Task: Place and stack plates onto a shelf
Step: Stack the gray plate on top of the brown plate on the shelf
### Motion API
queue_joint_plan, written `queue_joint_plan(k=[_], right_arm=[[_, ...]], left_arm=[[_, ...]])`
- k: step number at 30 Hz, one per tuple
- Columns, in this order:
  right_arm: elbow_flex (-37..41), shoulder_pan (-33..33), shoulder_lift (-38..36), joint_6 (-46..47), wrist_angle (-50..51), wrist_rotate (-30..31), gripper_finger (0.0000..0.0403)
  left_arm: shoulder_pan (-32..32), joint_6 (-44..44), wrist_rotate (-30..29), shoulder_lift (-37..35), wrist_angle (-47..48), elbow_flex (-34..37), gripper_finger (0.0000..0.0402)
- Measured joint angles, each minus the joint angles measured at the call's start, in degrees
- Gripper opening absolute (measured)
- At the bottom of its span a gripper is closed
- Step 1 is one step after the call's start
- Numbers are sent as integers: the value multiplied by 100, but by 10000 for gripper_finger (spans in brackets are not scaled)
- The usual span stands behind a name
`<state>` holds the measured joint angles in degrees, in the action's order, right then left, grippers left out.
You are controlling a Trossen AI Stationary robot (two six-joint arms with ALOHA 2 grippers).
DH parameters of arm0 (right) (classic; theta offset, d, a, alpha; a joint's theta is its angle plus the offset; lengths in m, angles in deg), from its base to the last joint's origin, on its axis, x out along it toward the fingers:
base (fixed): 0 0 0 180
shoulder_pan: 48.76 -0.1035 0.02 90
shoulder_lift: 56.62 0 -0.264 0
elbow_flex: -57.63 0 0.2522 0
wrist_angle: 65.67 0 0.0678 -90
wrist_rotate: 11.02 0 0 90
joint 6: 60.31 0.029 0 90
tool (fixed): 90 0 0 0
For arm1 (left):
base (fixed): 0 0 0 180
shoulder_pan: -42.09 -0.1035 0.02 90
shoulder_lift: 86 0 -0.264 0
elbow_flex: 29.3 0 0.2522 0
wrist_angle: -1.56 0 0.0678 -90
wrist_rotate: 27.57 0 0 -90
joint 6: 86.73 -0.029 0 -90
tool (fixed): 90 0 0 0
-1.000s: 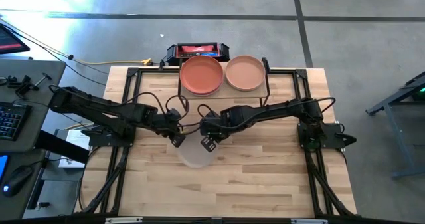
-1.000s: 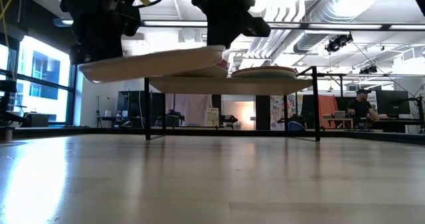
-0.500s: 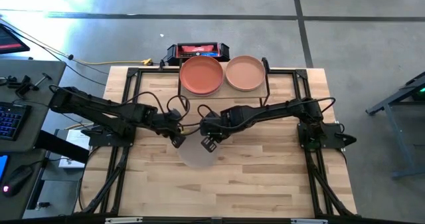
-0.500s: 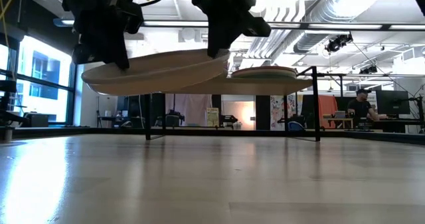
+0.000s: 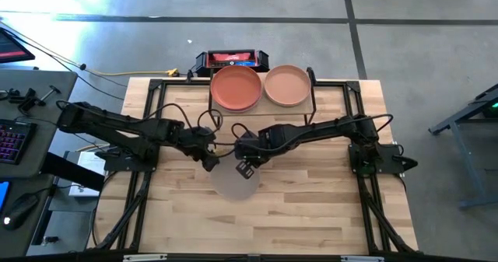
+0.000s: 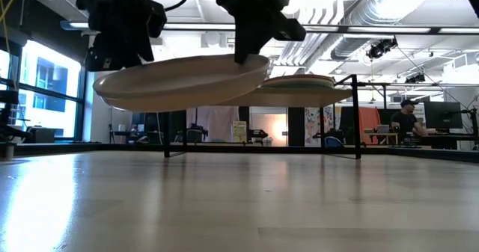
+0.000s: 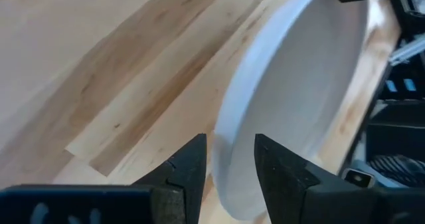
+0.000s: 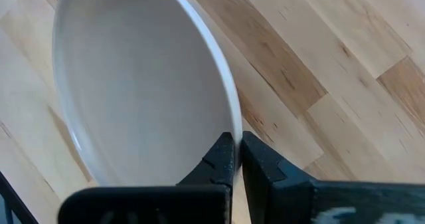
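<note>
An off-white plate hangs in the air above the table's middle, between my two grippers; in the low view it is tilted, its left end lower. My right gripper is shut on its rim. My left gripper is open at the plate's opposite edge, with one finger on each side of the rim; I cannot tell whether they touch it. A terracotta plate and a peach plate lie side by side on the shelf at the table's far edge. My right gripper pinches the off-white plate's rim between its two fingers, one finger inside the plate and one outside. The fingers come from above, pointing down. The plate is lifted clear of the table and slightly tilted.
A red-and-black box sits behind the shelf. The shelf's thin black legs stand on the tabletop. Bare wood lies between the plate and the table's near edge.
My left gripper has gone up a little, at the plate's edge. The off-white plate, held up by my right gripper, has shifted slightly toward the table's right and near edge and shows more of its underside in the low view.
</note>
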<state>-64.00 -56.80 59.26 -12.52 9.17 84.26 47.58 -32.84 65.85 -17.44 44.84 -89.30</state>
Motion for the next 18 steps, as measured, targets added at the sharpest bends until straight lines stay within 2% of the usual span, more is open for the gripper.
queue_joint_plan(k=[4, 18], right_arm=[[0, -28, 0, 15, 89, 2, 1], [0, -38, -3, -178, 461, -101, 0]], left_arm=[[-26, -2, 206, -36, -74, -2, 117], [-39, -191, 67, -418, -167, -11, 117]])
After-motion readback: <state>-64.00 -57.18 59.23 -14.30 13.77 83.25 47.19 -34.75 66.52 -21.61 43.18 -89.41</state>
